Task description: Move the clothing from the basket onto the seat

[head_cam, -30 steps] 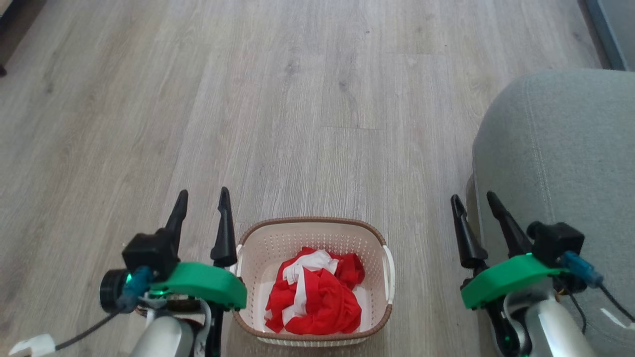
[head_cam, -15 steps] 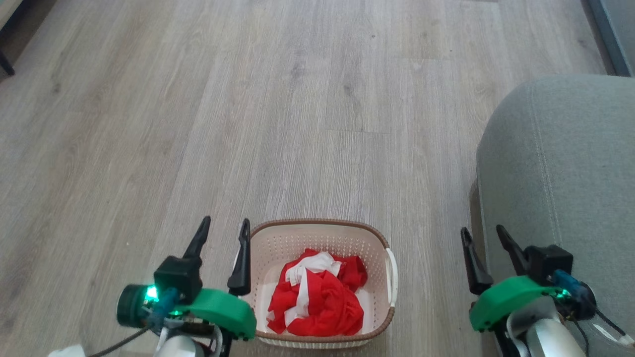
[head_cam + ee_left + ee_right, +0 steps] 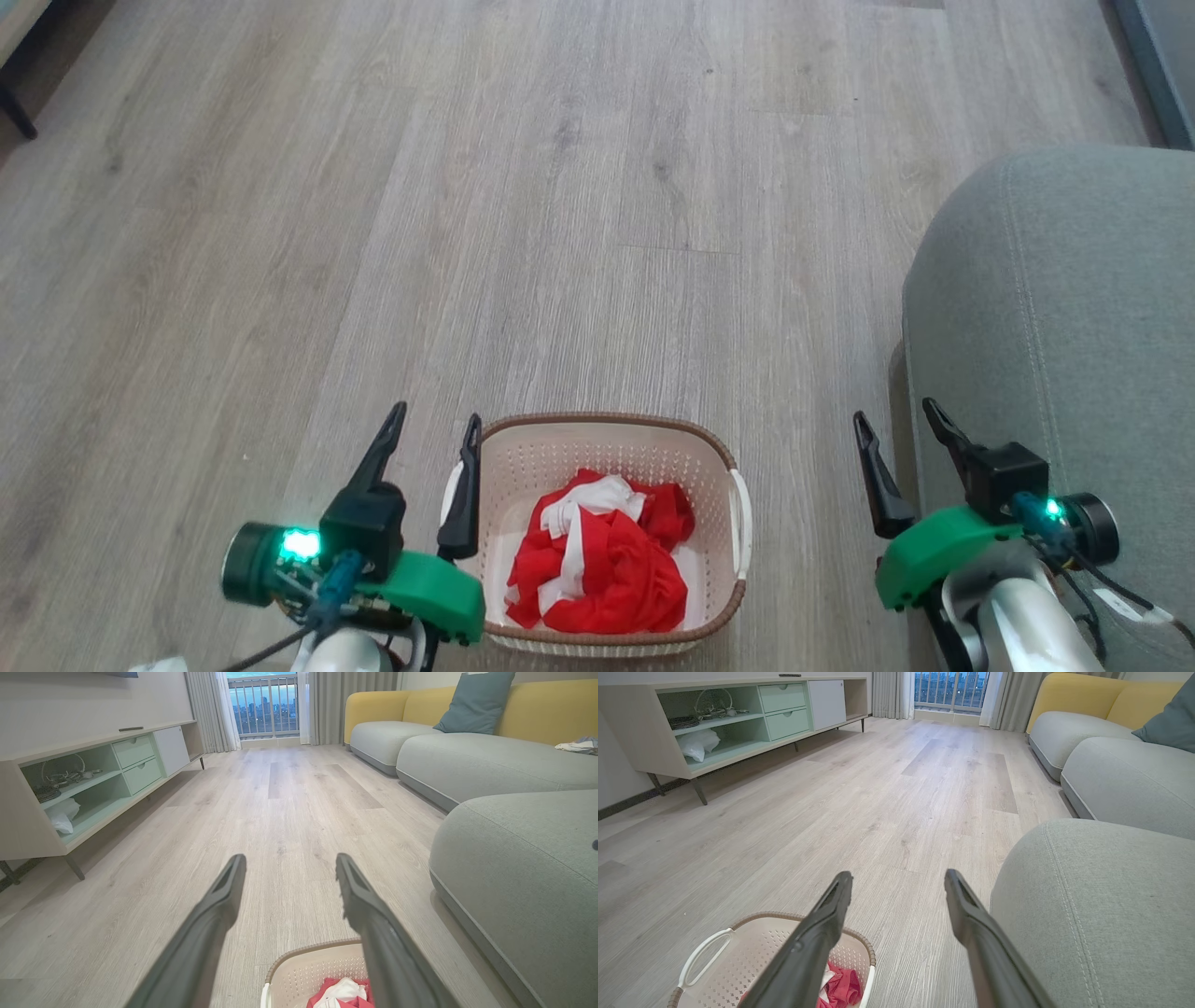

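Observation:
A crumpled heap of red and white clothing [image 3: 602, 560] lies in the cream basket [image 3: 597, 439] on the wood floor, near the bottom middle of the head view. The grey seat [image 3: 1064, 327] rises at the right. My left gripper [image 3: 439, 425] hangs open just left of the basket, its inner finger over the rim. My right gripper [image 3: 894, 415] stands open between the basket and the seat's edge. In the left wrist view the open left gripper [image 3: 289, 863] points ahead over the bare floor. The right wrist view shows the basket [image 3: 752, 938], clothing [image 3: 840, 987] and seat [image 3: 1101, 896].
A low TV cabinet [image 3: 79, 779] with open shelves stands along the left wall. Further grey sofa cushions [image 3: 467, 760] with yellow backs and a blue pillow [image 3: 474, 702] extend beyond the seat. Bare wood floor [image 3: 560, 205] stretches ahead toward a balcony window.
The left gripper has shifted right, closer to the basket's left rim. The right gripper has drawn lower in the view beside the seat. The camera has shifted slightly.

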